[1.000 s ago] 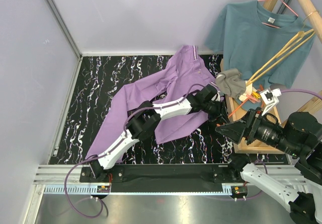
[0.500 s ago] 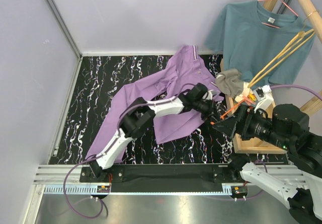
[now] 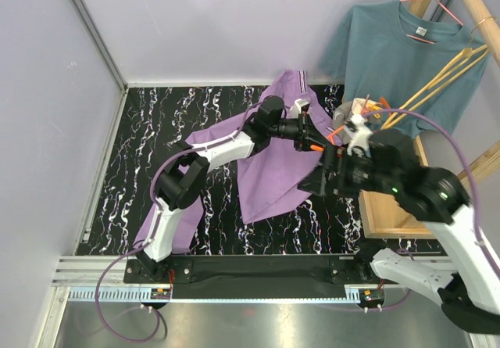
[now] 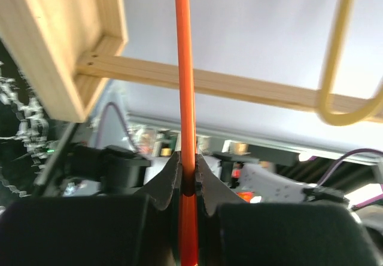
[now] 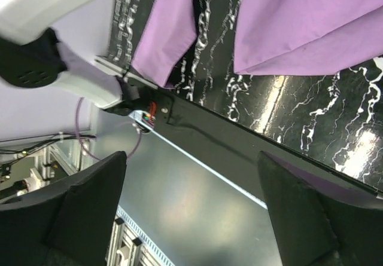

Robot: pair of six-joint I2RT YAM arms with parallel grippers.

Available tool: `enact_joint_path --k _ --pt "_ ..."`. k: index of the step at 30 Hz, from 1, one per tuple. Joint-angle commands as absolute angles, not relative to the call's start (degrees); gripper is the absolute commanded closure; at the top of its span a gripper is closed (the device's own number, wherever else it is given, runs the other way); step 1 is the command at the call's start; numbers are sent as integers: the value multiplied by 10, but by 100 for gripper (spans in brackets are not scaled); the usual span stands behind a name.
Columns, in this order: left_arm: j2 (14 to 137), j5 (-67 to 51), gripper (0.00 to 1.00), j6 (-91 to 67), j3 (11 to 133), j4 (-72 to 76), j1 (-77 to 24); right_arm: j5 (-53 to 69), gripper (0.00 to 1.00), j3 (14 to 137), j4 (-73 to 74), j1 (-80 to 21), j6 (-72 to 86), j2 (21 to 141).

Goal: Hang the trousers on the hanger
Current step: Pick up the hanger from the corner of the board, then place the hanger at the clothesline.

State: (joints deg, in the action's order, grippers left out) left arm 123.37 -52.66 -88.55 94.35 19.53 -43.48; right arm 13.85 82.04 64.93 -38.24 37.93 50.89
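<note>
- The trousers (image 3: 266, 168) lie spread out on the black, streaky surface (image 3: 148, 152). They are soft purple cloth with long, floppy legs.
- The hanger (image 3: 437, 82) is in the left claw, over the trousers' edge. It is thin, orange and smooth.
- The left claw (image 4: 187, 158) is pinched tight on a thin orange bar (image 4: 184, 69). I think this is the right hanger, and it is already off the rack.
- The smooth bar could slip in the claw. It could also catch on the rack or the teal shirt (image 3: 391, 51).
- The right claw (image 5: 191, 158) is wide open and holds nothing. It is above the trousers' edge.
</note>
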Motion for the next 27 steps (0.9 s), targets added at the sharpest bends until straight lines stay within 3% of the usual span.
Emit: enact_joint_path --k 1,3,4,5,7,8,14,16,19,27 --pt "1234 -555 100 -1008 938 364 -417 149 9 810 606 -385 371 544" --pt "1250 -555 100 -1069 938 431 -410 142 17 796 589 -386 388 558" --pt "1256 -554 100 -1091 940 458 -404 138 28 790 580 -386 413 568" --pt "1260 -552 100 -1111 938 502 -402 121 32 782 571 -386 427 571" --pt "1266 -546 100 -1143 935 525 -394 91 31 784 556 -386 463 581" --pt "1267 -546 100 -1145 936 534 -391 30 27 792 561 -385 479 582" --pt "1269 -532 100 -1177 926 571 -388 -193 21 818 585 -386 620 565" --pt "1265 -526 100 -1184 923 578 -388 -240 23 838 627 -385 656 587" --pt "1260 -521 100 -1191 908 591 -388 -321 33 889 688 -385 715 627" --pt "1227 -517 100 -1193 864 606 -388 -386 32 913 696 -357 739 685"
